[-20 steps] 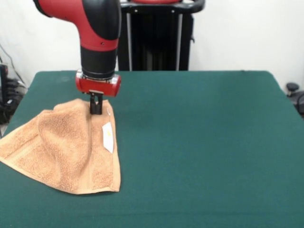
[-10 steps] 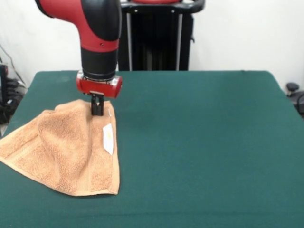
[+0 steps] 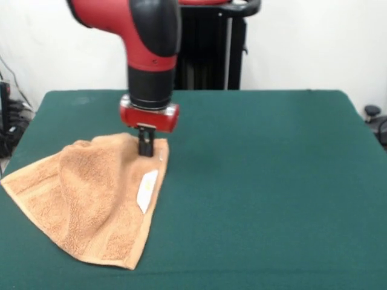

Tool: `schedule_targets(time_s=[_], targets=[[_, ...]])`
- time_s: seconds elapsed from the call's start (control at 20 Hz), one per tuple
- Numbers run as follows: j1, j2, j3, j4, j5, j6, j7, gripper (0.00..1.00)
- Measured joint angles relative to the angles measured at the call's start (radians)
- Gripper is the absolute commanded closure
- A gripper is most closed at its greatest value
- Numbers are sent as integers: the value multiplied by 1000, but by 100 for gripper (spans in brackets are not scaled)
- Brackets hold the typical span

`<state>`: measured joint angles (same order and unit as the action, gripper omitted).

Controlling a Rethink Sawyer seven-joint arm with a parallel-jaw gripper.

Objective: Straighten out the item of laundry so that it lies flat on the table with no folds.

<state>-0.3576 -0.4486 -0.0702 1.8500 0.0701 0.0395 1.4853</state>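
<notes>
The orange-tan terry towel (image 3: 91,199) lies on the left part of the dark green table (image 3: 260,181), rumpled, with a raised fold running down its middle. Its white label (image 3: 147,190) shows at the right edge. My gripper (image 3: 146,149) comes down from the red and black arm and is shut on the towel's far right corner, holding it just above the table. The towel's left corner reaches the table's left edge.
The robot's black pedestal (image 3: 202,54) stands behind the table's far edge. Cables and dark gear (image 3: 9,121) sit off the table's left side, and a black object (image 3: 375,121) off its right side.
My gripper has moved to the right with the towel's corner in it. The towel has been dragged and stretched to the right, and its near corner has moved nearer the camera.
</notes>
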Motion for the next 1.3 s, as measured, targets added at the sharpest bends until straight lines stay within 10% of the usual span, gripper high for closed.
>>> schedule_targets(time_s=[0.7, 1.3], targets=[[299, 2, -71, 1, 169, -6, 3, 100], [226, -13, -73, 7, 190, -6, 3, 100]])
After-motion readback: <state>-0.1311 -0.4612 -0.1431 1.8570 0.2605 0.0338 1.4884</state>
